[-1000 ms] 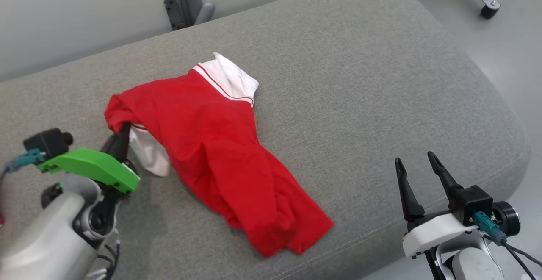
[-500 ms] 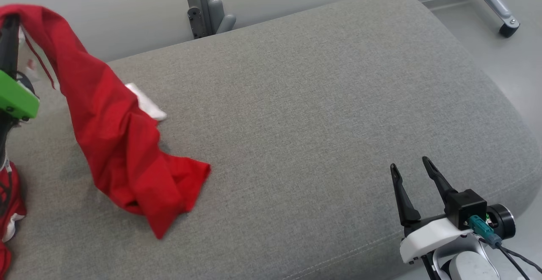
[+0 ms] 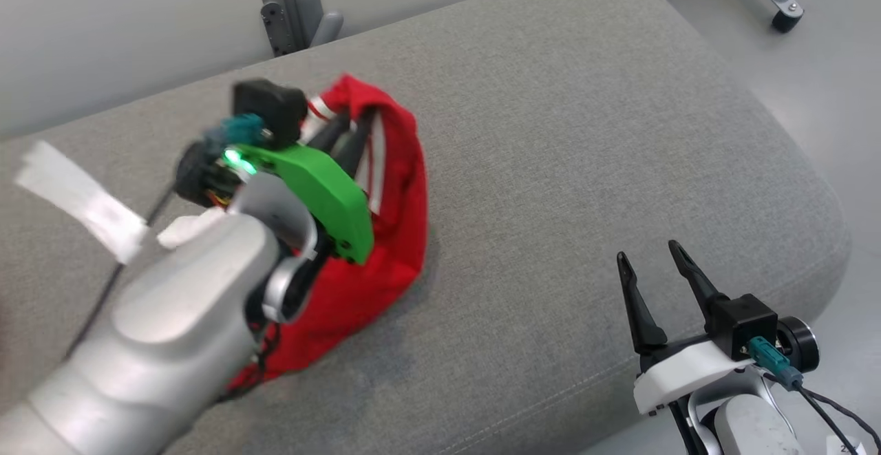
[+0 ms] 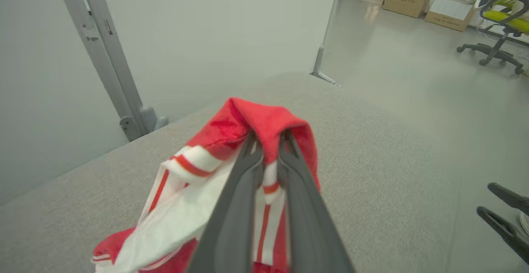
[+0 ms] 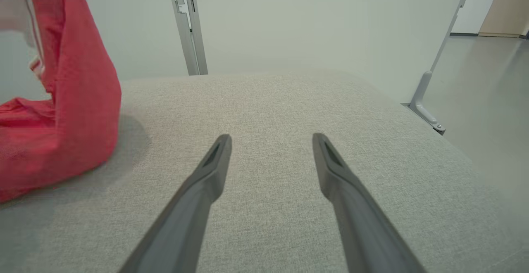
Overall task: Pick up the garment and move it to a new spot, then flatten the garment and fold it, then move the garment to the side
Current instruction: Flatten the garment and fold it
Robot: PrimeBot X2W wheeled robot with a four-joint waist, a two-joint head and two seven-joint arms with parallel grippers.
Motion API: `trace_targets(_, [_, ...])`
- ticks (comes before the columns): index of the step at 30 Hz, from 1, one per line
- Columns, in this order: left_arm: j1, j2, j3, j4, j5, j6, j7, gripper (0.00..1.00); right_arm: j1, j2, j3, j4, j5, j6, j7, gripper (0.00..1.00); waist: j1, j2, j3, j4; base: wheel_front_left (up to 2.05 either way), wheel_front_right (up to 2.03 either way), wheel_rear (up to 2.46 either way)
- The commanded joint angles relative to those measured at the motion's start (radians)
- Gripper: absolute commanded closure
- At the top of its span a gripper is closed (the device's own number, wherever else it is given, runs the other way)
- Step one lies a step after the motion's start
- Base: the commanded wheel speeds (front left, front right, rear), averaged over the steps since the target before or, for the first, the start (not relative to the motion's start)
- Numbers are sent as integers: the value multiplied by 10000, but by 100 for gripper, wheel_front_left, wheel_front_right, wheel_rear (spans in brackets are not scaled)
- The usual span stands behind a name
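The garment [image 3: 396, 200] is red with white, red-striped trim. It hangs from my left gripper [image 3: 347, 124] above the middle of the grey cushion [image 3: 585, 131], its lower end bunched on the fabric. In the left wrist view my two fingers are shut on a red fold of the garment [image 4: 264, 124], with white trim drooping to the left. My right gripper [image 3: 647, 255] stands open near the cushion's front right edge, nothing between its fingers [image 5: 215, 161]. In the right wrist view the garment [image 5: 74, 112] hangs at the far left.
A grey metal post [image 3: 282, 1] stands behind the cushion, and a caster leg [image 3: 781, 7] stands on the floor at the upper right. A white strip [image 3: 82, 200] lies blurred at the left. An office chair [image 4: 502, 21] and cardboard boxes [image 4: 430, 4] stand farther off.
My left gripper swung the garment up to the far left, then back over the cushion's middle, where it now hangs bunched. The head camera shifted. My right gripper stayed open.
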Motion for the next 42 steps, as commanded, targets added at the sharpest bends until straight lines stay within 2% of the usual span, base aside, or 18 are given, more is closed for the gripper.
trace_targets(1, [243, -405, -252, 415, 201, -114, -140, 100, -100, 6, -21, 7, 47, -3, -31, 0, 0, 108, 272, -385, 0, 0, 0])
trace_targets(4, [434, -1305, -834, 1446, 386, -437, -342, 100, -162, 38, -106, 18, 42, -3, -31, 0, 0, 108, 468, -643, 0, 0, 0])
trace_targets(10, [335, -2682, -1461, 3222, 967, -1106, -1269, 100, -153, 90, -297, 20, 98, -3, -31, 0, 0, 108, 760, -943, 0, 0, 0])
trace_targets(11, [288, -2921, -1565, 3399, 1053, -1275, -1476, 73, -134, 98, -306, 29, 113, -3, -31, 0, 0, 108, 781, -951, 0, 0, 0])
trace_targets(12, [297, -3140, -1637, 3589, 1103, -1454, -1642, 40, -120, 99, -312, 44, 126, -3, -31, 0, 0, 108, 807, -961, 0, 0, 0])
trace_targets(13, [318, -3309, -1695, 3773, 1146, -1617, -1794, 0, -121, 94, -321, 55, 142, -3, -31, 0, 0, 108, 822, -965, 0, 0, 0])
trace_targets(15, [345, -3559, -1734, 4004, 1193, -1926, -2151, 0, -151, 110, -303, 62, 170, -3, -31, 0, 0, 108, 841, -969, 0, 0, 0])
trace_targets(19, [456, -3919, -1725, 4176, 1300, -2207, -2538, 0, -197, 117, -316, 45, 284, -3, -31, 0, 0, 108, 858, -893, 0, 0, 0])
trace_targets(22, [546, -3956, -1590, 4099, 1364, -2178, -2666, 0, -179, 118, -340, 21, 340, -3, -31, 0, 0, 108, 850, -799, 0, 0, 0])
trace_targets(24, [678, -3778, -1463, 4016, 1369, -2102, -2734, 0, -159, 118, -390, 8, 359, -3, -31, 0, 0, 108, 843, -727, 0, 0, 0])
trace_targets(27, [959, -3230, -1122, 3829, 1314, -1791, -2763, 0, -72, 118, -446, -24, 370, -3, -31, 0, 0, 108, 806, -635, 0, 0, 0])
trace_targets(31, [1586, -2209, -544, 3425, 1333, -1146, -2816, 0, 94, 117, -524, -54, 315, -3, -31, 0, 0, 108, 726, -498, 0, 0, 0])
trace_targets(32, [1586, -2209, -544, 3425, 1333, -1146, -2816, 0, 94, 117, -524, -54, 315, -3, -31, 0, 0, 108, 726, -498, 0, 0, 0])
trace_targets(35, [2153, -1311, -60, 3044, 1250, -655, -2814, 0, 187, 117, -573, -69, 248, -3, -31, 0, 0, 108, 674, -365, 0, 0, 0])
trace_targets(39, [3020, -242, 676, 2641, 766, -103, -2810, 0, 213, 116, -623, -74, 155, -3, -31, 0, 0, 108, 618, -172, 0, 0, 0])
trace_targets(42, [3603, 328, 1057, 2424, 276, 97, -2690, 0, 239, 117, -648, -83, 80, -3, -31, 0, 0, 108, 561, -13, 0, 0, 0])
